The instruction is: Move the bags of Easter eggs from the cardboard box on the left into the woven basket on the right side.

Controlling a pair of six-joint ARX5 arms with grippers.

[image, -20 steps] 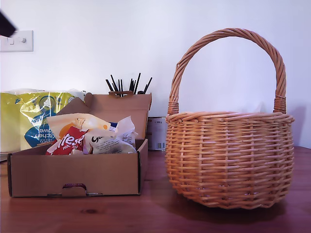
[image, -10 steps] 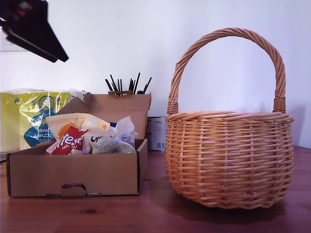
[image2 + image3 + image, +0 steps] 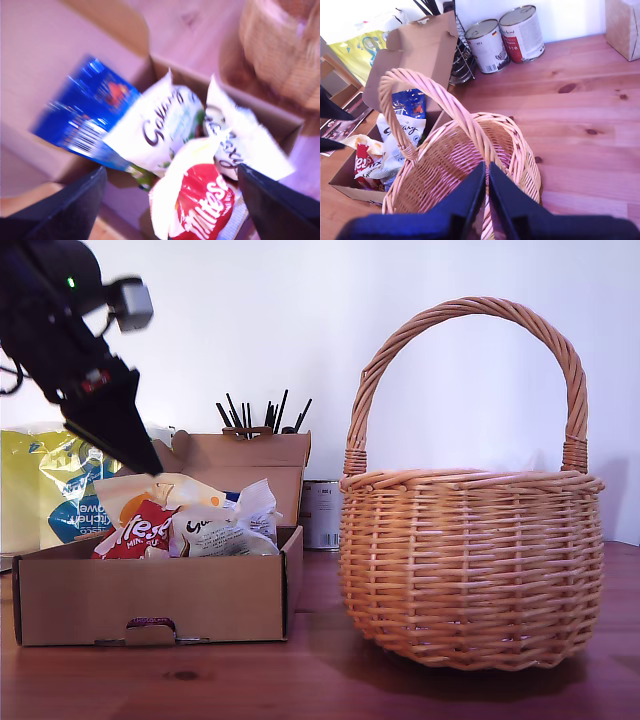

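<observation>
My first gripper hung wide open and empty over the bags, which lay in the box. My second gripper was closed, empty, above the basket.

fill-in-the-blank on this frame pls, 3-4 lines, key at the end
1. My first end effector hangs open over the bags in the cardboard ____.
2. The pouch lying between its fingers is mostly ____ in colour.
3. The woven basket so far holds ____ bags.
4. My second end effector, fingers nearly together, is above the basket's ____.

Missing words: box; red; no; rim
</observation>
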